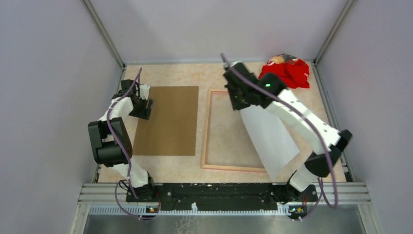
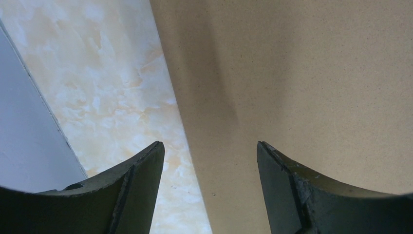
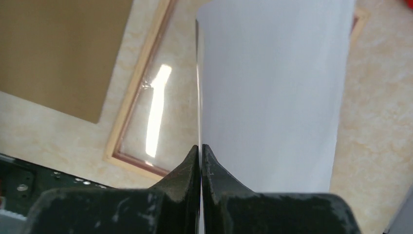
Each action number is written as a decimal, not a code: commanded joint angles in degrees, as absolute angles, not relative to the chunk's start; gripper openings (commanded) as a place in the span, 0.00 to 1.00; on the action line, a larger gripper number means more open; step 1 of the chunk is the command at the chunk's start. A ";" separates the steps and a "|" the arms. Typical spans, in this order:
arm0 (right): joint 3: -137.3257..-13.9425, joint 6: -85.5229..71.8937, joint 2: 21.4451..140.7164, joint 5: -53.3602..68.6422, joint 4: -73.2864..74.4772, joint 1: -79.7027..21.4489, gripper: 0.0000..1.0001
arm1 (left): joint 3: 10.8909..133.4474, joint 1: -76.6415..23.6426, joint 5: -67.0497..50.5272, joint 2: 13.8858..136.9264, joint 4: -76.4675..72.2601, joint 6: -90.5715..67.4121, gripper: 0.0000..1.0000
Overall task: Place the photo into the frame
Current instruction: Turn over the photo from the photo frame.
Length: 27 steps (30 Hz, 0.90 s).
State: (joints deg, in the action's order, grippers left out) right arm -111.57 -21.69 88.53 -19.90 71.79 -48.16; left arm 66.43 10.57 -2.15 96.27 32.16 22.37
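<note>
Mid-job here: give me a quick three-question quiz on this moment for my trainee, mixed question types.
1. True or false: the right gripper is shut on the photo, holding it over the frame.
2. The left gripper is open over: A the frame; B the board; C the photo.
3. Fill in: the side of the photo that the top camera sees is ____.
Key: 1 true; 2 B; 3 white.
</note>
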 commanded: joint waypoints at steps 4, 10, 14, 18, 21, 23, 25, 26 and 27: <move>-101.20 -27.35 95.42 -16.64 57.64 -50.01 0.00 | 65.41 10.60 -3.66 93.22 30.67 21.36 0.77; -99.98 -36.51 100.62 -15.76 48.72 -49.88 0.00 | 64.28 10.58 -2.94 92.56 30.00 21.86 0.76; -100.26 -43.03 103.84 -7.82 45.28 -48.33 0.00 | 63.41 10.61 -2.61 92.37 29.38 22.04 0.76; -99.59 -48.72 105.02 -9.46 43.74 -47.46 0.00 | 62.97 10.56 -2.48 92.56 28.90 22.06 0.76; -99.61 -52.85 104.79 -15.17 45.41 -47.41 0.00 | 62.87 10.56 -2.44 92.64 28.73 22.21 0.76; -99.07 -55.57 103.87 -19.50 46.31 -47.38 0.00 | 62.92 10.60 -2.39 92.85 28.57 22.32 0.76; -98.38 -58.35 102.87 -22.99 47.07 -47.25 0.00 | 62.85 10.57 -2.23 92.94 28.32 22.49 0.76; -98.21 -59.48 102.46 -24.46 47.58 -47.20 0.00 | 62.80 10.61 -2.20 93.03 28.38 22.50 0.76; -98.11 -60.77 102.07 -26.25 48.17 -47.20 0.00 | 62.79 10.62 -2.20 92.99 28.30 22.53 0.76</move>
